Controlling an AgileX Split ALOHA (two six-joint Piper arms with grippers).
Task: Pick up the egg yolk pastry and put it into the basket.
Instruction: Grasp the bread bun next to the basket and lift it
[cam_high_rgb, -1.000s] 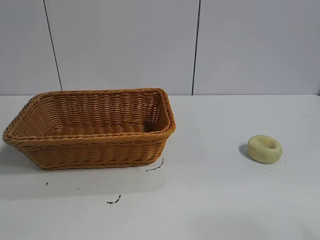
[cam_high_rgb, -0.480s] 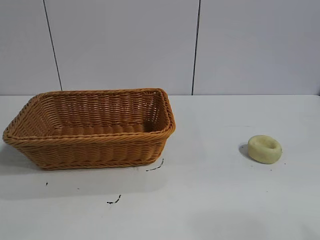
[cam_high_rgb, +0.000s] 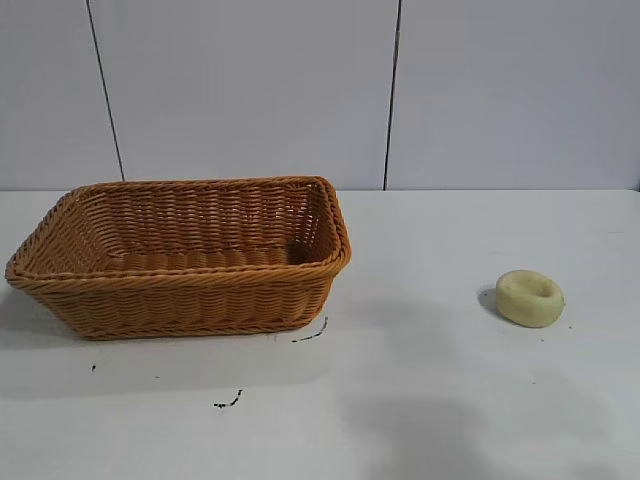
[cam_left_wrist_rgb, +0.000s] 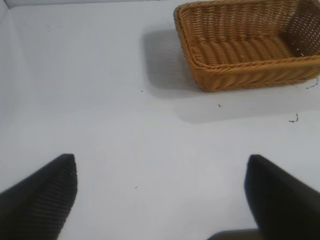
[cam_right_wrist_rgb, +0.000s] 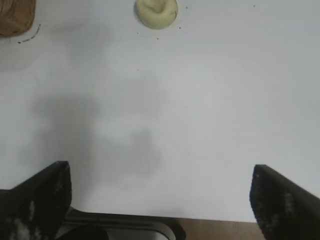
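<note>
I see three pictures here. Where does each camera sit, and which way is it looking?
Exterior view: across the table, angled down, facing the basket and pastry; no arm shows.
Left wrist view: on the left arm, looking over its open left gripper at the basket.
Right wrist view: on the right arm, looking over its open right gripper at the pastry.
All three show the white table.

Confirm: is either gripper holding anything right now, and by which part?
Nothing held. Left gripper and right gripper are both open over bare table; the egg yolk pastry sits untouched, apart from the basket.
</note>
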